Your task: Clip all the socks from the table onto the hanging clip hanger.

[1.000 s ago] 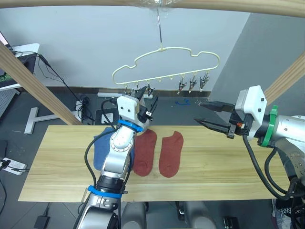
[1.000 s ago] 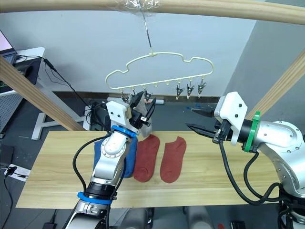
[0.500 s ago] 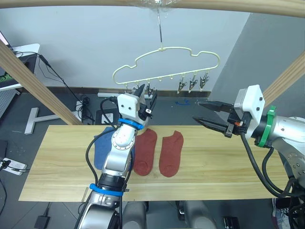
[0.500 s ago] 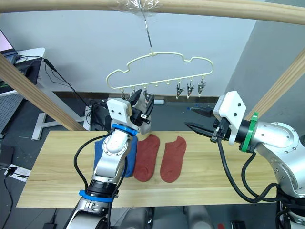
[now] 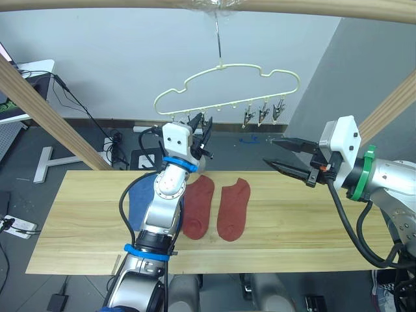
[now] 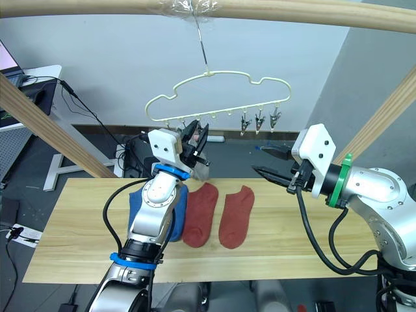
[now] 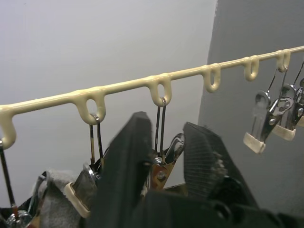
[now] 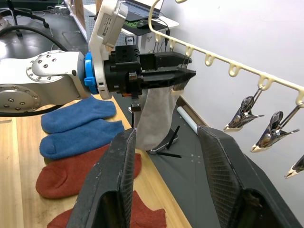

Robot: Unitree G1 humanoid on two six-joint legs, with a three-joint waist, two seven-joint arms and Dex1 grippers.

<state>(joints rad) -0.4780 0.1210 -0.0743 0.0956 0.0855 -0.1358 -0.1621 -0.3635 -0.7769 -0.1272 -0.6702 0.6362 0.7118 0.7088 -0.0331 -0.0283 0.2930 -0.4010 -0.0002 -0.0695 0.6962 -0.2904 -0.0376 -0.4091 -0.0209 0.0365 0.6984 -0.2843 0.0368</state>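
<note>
The right wrist view shows a grey sock (image 8: 154, 116) hanging from the clip hanger (image 5: 224, 88) at the left gripper (image 5: 200, 125), whose jaws are closing around a clip (image 7: 164, 164). Two blue socks (image 8: 78, 126) and two red socks (image 5: 214, 208) lie mid-table (image 5: 84, 221); the right gripper (image 5: 283, 156) hovers spread.

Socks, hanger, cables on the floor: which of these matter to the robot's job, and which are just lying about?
Part of the job:
grey sock
red socks
blue socks
clip hanger
table

Just lying about:
floor cables
wooden frame
</note>
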